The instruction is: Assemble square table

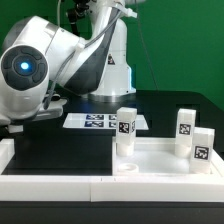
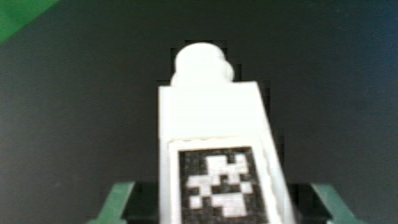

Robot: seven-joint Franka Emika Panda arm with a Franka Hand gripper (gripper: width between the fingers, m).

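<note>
Between the claw's [image 2: 222, 205] green fingers [image 2: 119, 200] you have one white leg [image 2: 214, 110] of the square table. It lies lengthwise on the black desk [image 2: 71, 110], its black-and-white tag [image 2: 222, 180] facing the wrist camera at the end nearest the claw. Its rounded peg tip points away from the claw. The jaws stand partly closed, one on each side of the leg, with a dark strip showing on either side. They pinch it. In the exterior view the claw itself can't be made out on the arm [image 1: 60, 60], so nothing there can be placed against it. That view shows the white square slab [image 1: 160, 158] lying on the exterior view's right. Three more tagged legs stand upright on it: a middle leg [image 1: 126, 135], a far right leg [image 1: 186, 125] and a near right leg [image 1: 203, 148]. Behind them the marker board [image 1: 90, 121] lies flat on the desk.
</note>
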